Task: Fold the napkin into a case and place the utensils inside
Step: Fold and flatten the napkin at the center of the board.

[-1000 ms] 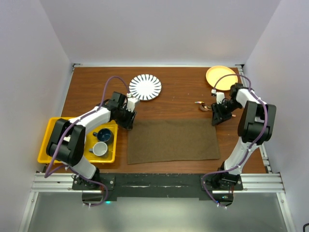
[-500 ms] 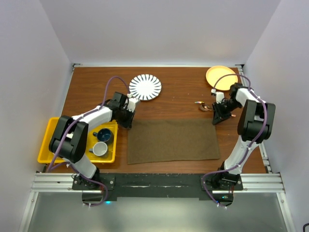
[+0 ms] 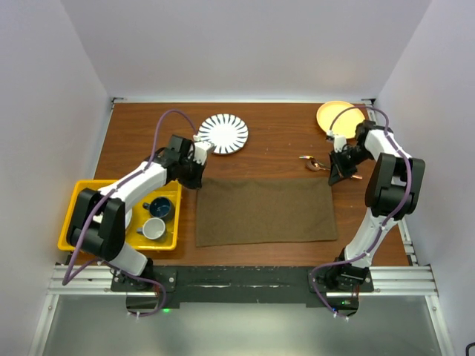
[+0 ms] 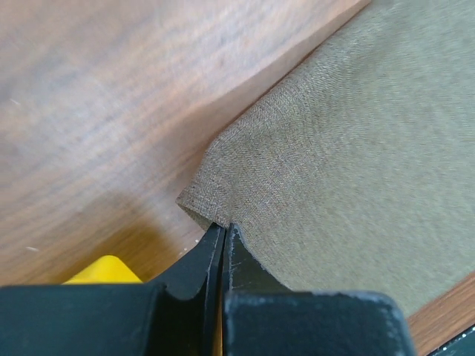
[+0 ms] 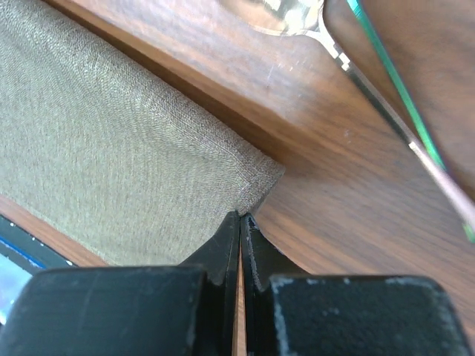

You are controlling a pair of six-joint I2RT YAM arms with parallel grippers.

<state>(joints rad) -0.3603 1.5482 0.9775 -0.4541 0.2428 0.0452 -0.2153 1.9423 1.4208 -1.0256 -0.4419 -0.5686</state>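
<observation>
Pinching the far left corner of the napkin (image 3: 263,211) tight with the left fingers (image 4: 197,267). Clamping the far right corner the same way with the right fingers (image 5: 223,248). Closing down fully from the spread stance of a second ago, then poised over those same corners.

Lying flat and unfolded on the worktop (image 3: 282,144), stretching between the two pairs of fingers. Far hem sitting slightly farther from the arm bases than before, and straighter.

Glimpsing the utensils (image 3: 312,162) just beyond the right fingers. Wrist view catching only a shiny spoon and a thin green handle beside it, both running off the frame. From above, partly covered by the right arm, and too small to tell one piece from the other.

Losing part of the yellow tray (image 3: 68,222), behind and outboard of the left fingers, under the left arm. Only a yellow corner poking into the left wrist view.
</observation>
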